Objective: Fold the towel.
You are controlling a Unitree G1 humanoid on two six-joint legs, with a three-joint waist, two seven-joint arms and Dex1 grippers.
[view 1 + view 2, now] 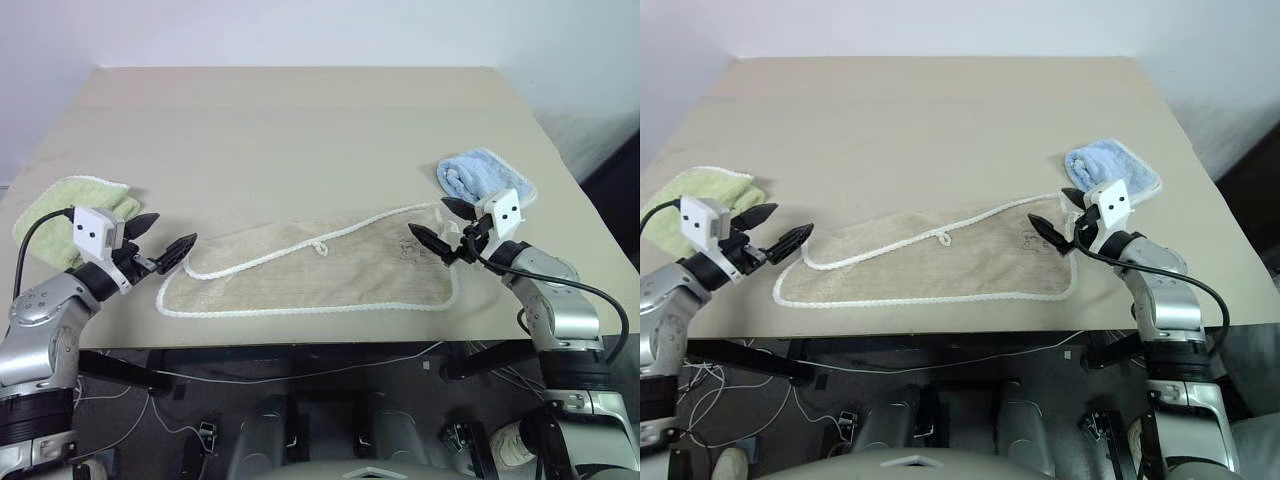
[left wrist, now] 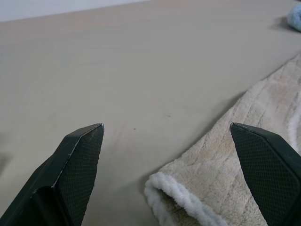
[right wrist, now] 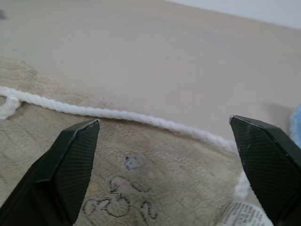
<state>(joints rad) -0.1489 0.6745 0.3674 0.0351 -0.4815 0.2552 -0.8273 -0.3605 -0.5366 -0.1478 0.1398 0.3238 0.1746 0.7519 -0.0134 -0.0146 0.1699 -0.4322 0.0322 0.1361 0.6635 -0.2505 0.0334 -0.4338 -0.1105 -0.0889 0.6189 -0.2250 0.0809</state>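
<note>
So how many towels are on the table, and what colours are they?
Beige towel: 1
Green towel: 1
Blue towel: 1
Total: 3 towels

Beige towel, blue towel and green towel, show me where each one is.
beige towel (image 1: 330, 272), left eye view, middle of the cloth.
blue towel (image 1: 480, 172), left eye view, centre of the bundle.
green towel (image 1: 70, 205), left eye view, top fold.
</note>
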